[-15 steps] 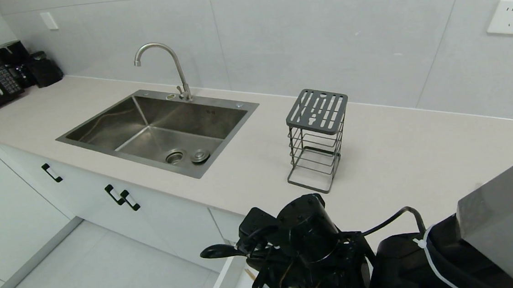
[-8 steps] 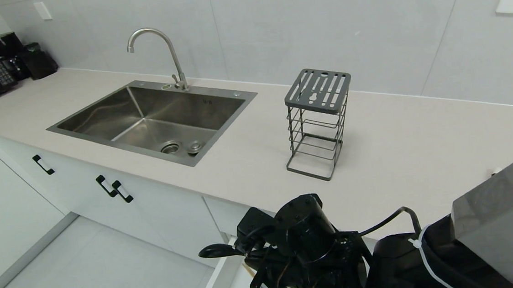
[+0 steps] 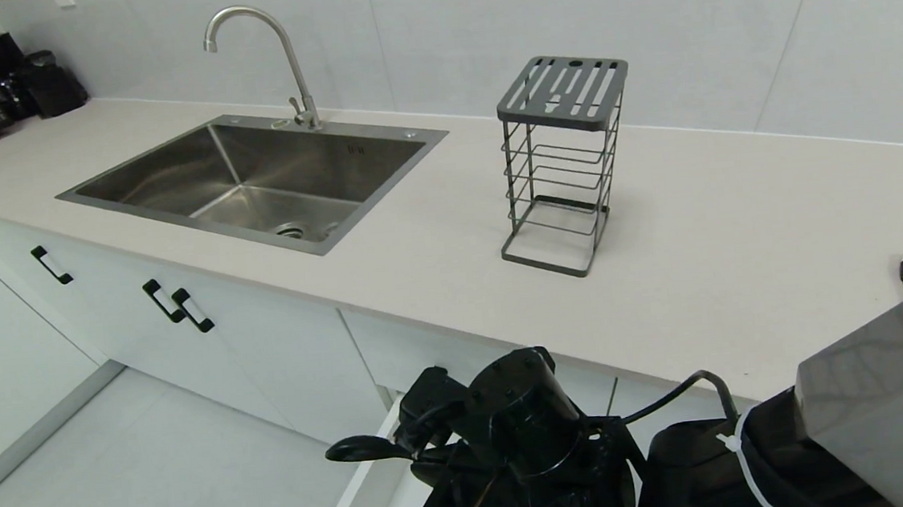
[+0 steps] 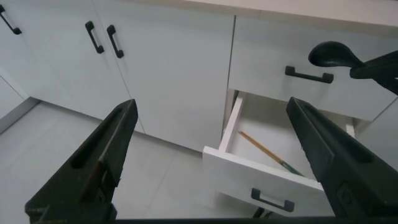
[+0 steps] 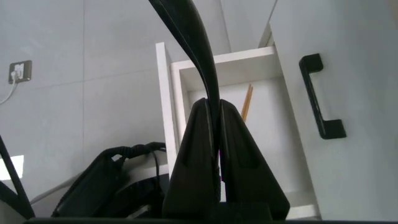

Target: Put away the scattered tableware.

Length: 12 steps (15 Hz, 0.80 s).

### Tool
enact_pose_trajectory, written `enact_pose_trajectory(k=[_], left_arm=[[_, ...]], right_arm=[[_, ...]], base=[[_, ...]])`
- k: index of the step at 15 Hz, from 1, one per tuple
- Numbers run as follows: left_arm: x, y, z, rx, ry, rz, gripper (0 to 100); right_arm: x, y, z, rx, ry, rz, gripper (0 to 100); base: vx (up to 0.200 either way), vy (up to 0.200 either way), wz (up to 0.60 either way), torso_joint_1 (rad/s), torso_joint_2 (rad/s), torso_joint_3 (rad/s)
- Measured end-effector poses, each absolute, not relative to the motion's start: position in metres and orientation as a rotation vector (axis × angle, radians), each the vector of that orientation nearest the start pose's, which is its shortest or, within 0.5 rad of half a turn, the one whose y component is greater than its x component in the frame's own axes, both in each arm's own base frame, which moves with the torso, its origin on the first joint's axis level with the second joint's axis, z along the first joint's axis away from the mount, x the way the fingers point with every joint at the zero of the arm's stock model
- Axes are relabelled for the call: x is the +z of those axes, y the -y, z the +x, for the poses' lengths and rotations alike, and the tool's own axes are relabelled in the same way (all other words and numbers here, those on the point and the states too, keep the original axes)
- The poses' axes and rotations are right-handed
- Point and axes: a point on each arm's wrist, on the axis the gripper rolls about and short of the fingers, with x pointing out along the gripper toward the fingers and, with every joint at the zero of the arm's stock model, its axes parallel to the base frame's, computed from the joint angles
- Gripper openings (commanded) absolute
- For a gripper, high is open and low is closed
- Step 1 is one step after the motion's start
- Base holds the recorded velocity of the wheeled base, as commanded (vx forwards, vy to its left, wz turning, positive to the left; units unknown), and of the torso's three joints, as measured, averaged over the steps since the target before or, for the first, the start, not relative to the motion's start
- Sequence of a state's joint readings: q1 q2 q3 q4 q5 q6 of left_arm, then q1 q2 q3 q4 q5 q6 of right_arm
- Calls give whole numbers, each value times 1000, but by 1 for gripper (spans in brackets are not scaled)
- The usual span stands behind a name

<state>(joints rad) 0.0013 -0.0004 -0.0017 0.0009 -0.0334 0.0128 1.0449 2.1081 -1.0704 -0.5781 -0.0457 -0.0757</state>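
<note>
In the kitchen, a white drawer (image 4: pixel 231 127) stands open under the bench's (image 3: pixel 419 248) front edge. The right pincer (image 5: pixel 214 115) squeezes a black spoon (image 3: pixel 362 449) near it, probably to drop it inside. The left pincer (image 4: pixel 210 106) gapes wide.

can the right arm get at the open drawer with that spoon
Probably yes: the right end effector, shut on the black spoon, hangs above the open drawer, and nothing shows between them.

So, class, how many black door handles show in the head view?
3. A lone handle nearest the left edge; a left twin and right twin side by side below the sink. Others may be hidden.
</note>
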Motion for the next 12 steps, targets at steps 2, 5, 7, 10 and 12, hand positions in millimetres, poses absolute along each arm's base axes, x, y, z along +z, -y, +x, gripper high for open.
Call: enact_pose_trajectory(k=[2,5,7,10,12], left_arm=[[76,1,-23,-33,3,13,100],[76,1,-23,-33,2,12,100],[76,1,-23,-33,3,12,100],[76,1,-23,-33,2,13,100],[76,1,-23,-33,2,13,100]], right_arm=[[103,-348,200,1004,-361,-312,0],[105,-349,199,1007,-364,-315,0],[107,-351,200,1007,-362,-314,0],[109,-354,202,1008,-355,-312,0],[108,-355,203,1008,-355,-312,0]], base=[[0,0,0,-266,513,242],[0,0,0,-250,494,238],[0,0,0,-246,481,224],[0,0,0,-248,478,212],[0,0,0,-244,435,198]])
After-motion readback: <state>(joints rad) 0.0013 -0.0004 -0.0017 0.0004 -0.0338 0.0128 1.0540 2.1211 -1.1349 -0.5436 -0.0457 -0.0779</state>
